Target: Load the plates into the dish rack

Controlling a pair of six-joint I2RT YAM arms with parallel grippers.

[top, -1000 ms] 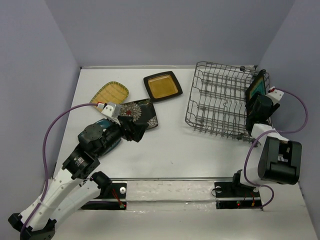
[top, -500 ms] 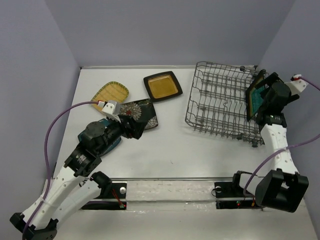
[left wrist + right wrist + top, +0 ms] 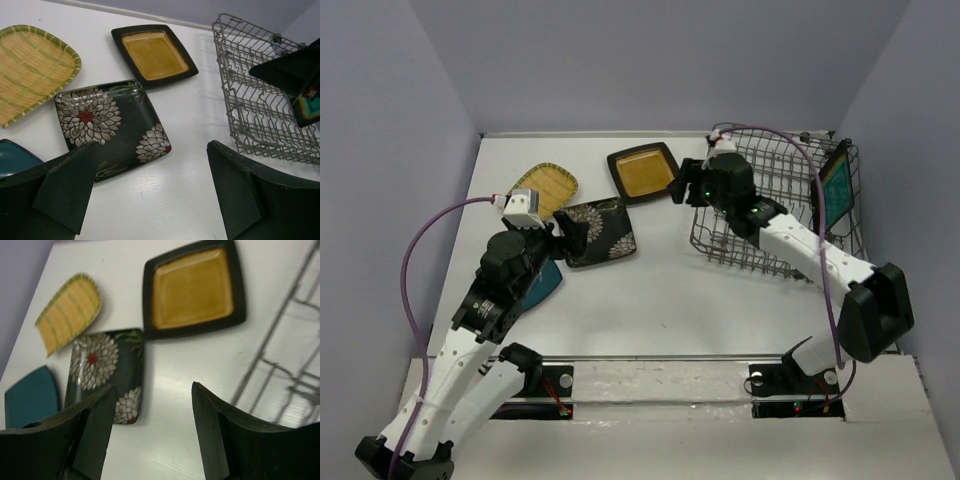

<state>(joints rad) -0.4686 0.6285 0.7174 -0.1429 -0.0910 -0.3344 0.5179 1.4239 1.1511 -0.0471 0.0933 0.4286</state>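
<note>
Top external view: I see 1 teal plate with a brown rim (image 3: pixel 838 190) standing on edge at the far end of the dish rack (image 3: pixel 780 175), well behind the right gripper (image 3: pixel 686 188), which hangs at the rack's other end. In my right wrist view its jaws are apart with nothing between them. The amber plate (image 3: pixel 194 287) lies flat on the table (image 3: pixel 660 300) just ahead of its fingers.

The other 3 plates also lie flat. The flowered plate (image 3: pixel 605 228) lies right in front of the left gripper (image 3: pixel 572 232), whose jaws stand wide apart and empty in my left wrist view. The plain dark teal plate (image 3: pixel 545 282) is partly under that arm, behind the gripper. The yellow woven-look plate (image 3: pixel 542 187) lies ahead of the gripper and to its left, with its edge just beside the flowered plate.
</note>
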